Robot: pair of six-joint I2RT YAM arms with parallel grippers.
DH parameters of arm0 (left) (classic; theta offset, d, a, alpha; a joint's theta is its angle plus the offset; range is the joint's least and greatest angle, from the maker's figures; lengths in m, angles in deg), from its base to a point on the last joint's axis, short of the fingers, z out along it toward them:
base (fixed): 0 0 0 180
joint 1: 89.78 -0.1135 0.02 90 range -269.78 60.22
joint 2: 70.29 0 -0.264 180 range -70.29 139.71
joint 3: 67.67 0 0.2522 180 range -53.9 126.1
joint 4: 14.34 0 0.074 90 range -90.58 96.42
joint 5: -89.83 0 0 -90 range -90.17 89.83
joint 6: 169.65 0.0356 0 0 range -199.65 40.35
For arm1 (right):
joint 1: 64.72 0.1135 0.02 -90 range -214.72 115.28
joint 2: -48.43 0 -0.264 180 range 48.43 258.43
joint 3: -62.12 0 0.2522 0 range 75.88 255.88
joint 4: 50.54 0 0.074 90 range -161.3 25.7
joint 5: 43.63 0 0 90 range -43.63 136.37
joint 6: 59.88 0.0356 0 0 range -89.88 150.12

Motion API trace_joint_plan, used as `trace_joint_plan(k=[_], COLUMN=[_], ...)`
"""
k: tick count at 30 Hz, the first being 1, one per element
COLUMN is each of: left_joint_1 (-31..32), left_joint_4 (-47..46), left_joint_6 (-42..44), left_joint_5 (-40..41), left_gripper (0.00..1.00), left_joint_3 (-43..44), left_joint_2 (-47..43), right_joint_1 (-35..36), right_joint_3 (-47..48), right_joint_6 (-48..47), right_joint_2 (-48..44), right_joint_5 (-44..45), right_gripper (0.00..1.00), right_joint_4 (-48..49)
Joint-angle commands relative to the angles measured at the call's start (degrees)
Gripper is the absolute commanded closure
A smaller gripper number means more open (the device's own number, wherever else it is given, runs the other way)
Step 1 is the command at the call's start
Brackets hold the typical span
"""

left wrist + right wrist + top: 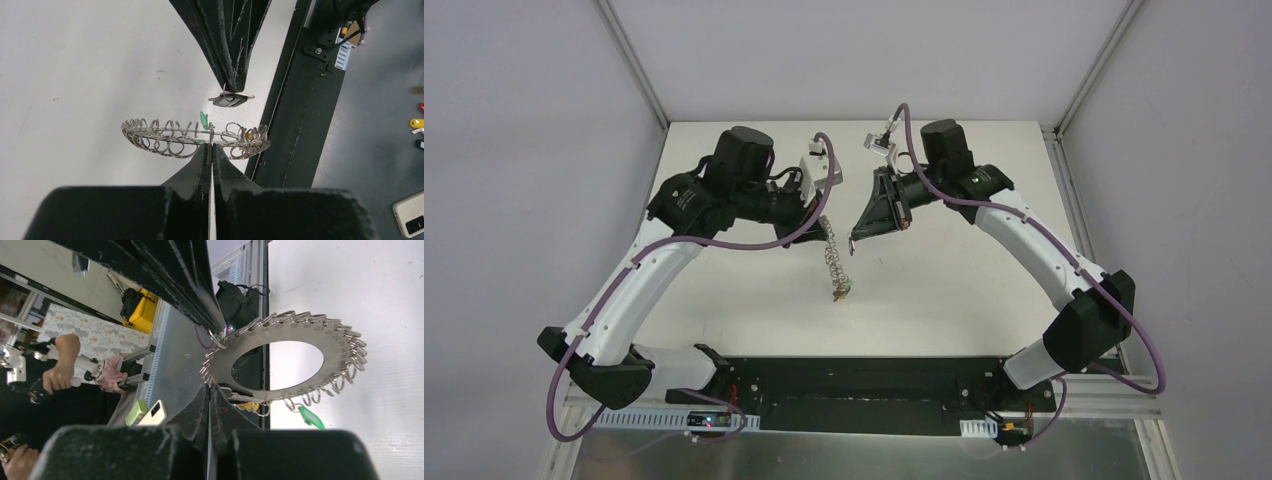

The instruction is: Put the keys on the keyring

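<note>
The keyring hangs in the air over the table's middle, a flat grey metal loop fringed with small wire rings. My left gripper is shut on one of those wire rings at its top edge. A green key and a yellow-orange key dangle from rings on it. My right gripper is shut on the black key and holds it close beside the keyring's rim, a small gap away in the left wrist view. In the top view the two gripper tips almost meet, left gripper and right gripper.
The black base rail runs along the table's near edge. Beyond it, off the table, lie several coloured key tags and a phone. White walls close the table at the back and sides.
</note>
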Motion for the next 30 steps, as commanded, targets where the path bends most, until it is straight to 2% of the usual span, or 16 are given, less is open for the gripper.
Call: trace_joint_plan(k=[1, 15, 30], left_joint_1=[-0.3, -0.1, -0.1], left_joint_4=[-2.0, -3.6, -4.6], left_joint_6=[-0.3, -1.8, -3.4], left_joint_5=[-0.6, -0.8, -1.7], left_gripper=[1.00, 1.00, 1.00], left_joint_3=[2.7, -0.1, -0.4], left_joint_2=[-0.6, -1.4, -1.2], right_joint_1=[0.2, 0.3, 1.7], right_joint_3=[-1.4, -5.8, -7.1], right_joint_6=[8.0, 23.0, 27.2], right_joint_2=[-1.7, -0.3, 1.7], right_joint_5=[-3.5, -4.9, -4.6], right_gripper=[1.00, 1.00, 1.00], right_joint_4=[10.2, 26.3, 31.0])
